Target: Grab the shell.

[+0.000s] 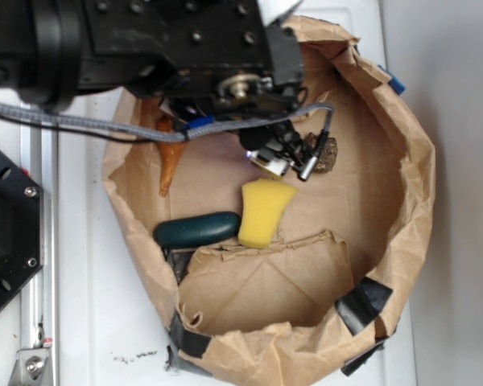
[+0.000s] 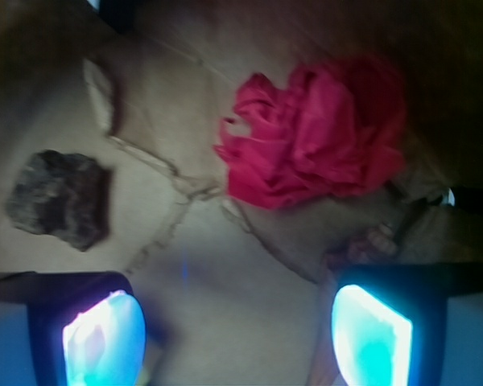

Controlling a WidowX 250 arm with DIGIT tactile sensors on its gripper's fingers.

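Note:
The shell (image 1: 168,158) is orange-tan and lies in the left part of the paper bag, thin tail pointing toward the front; the arm hides its wide end in the exterior view. In the wrist view a blurred, ridged pinkish-tan piece that seems to be the shell (image 2: 369,244) shows just beyond the right finger. My gripper (image 1: 288,165) hangs over the back middle of the bag floor, right of the shell. The gripper (image 2: 237,338) is open, its glowing pads (image 2: 105,342) wide apart with only bare paper between them.
A red wrinkled cloth ball (image 2: 318,141) lies ahead of the jaws and a lumpy brown rock (image 2: 60,197) to the left, also visible as the rock (image 1: 327,154). A yellow sponge (image 1: 264,211) and a dark green oblong object (image 1: 197,229) sit mid-floor. The bag wall (image 1: 410,185) rings everything.

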